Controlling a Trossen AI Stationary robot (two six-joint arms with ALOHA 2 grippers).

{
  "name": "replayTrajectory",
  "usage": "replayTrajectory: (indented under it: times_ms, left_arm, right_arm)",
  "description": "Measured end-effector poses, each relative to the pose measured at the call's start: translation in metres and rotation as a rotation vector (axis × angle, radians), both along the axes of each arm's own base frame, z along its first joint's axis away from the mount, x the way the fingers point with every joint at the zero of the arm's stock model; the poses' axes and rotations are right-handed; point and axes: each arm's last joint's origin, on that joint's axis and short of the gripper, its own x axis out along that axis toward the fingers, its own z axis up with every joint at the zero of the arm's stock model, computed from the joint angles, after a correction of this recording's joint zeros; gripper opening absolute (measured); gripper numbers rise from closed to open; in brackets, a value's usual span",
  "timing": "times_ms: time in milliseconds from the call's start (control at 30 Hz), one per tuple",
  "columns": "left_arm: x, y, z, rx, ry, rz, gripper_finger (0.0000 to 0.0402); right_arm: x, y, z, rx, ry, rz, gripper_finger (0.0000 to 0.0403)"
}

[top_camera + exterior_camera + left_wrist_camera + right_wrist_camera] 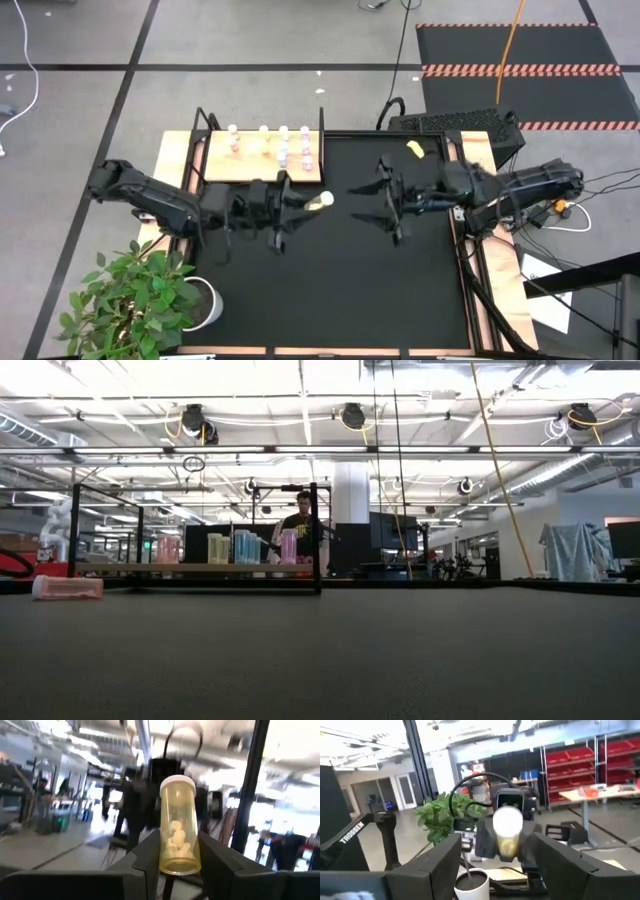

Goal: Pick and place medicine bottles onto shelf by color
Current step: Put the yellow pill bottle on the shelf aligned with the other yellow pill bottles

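Observation:
My left gripper (pixel 303 204) reaches in from the table's left over the black mat and is shut on a yellow-olive medicine bottle (pixel 320 201) with a white cap. My right gripper (pixel 386 205) hangs open a short way to the bottle's right, facing it and touching nothing. In the right wrist view the bottle's cap (pixel 507 822) faces me between my open fingers. A pink bottle (pixel 415 149) lies on its side on the mat at the left. Several pink and light blue bottles (pixel 283 148) stand upright on the pale wood shelf (pixel 215 162). My left gripper (pixel 179 867) pinches the yellow bottle's bottom end (pixel 179 860) between its two fingers (pixel 147 857). The fingers come level from the table's left and lie along the bottle. The bottle sticks out past the fingertips, capped end (pixel 176 784) away from the wrist, lifted clear of the mat.
A black metal frame (pixel 322 140) stands around the shelf at the mat's far left. A potted plant (pixel 140 295) sits at the near left corner. A pink bottle (pixel 67 588) lies on its side in the low view. A person (pixel 303 520) shows beyond the table.

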Motion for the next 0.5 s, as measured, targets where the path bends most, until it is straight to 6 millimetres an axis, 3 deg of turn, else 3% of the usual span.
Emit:
replayTrajectory:
  times_ms: [233,367,500]
  left_arm:
    - [0.023,0.015,-0.014,-0.088,-0.116,0.022,0.0118]
    - [0.039,0.018,-0.028,-0.129,-0.147,0.013,0.0118]
    - [0.056,0.019,-0.041,-0.173,-0.137,-0.027,0.0118]
  right_arm:
    - [-0.018,-0.016,-0.042,0.085,-0.362,-0.019,0.0238]
    - [-0.011,-0.027,-0.075,0.082,-0.335,-0.046,0.0238]
    - [-0.002,-0.033,-0.078,0.061,-0.339,0.025,0.0238]
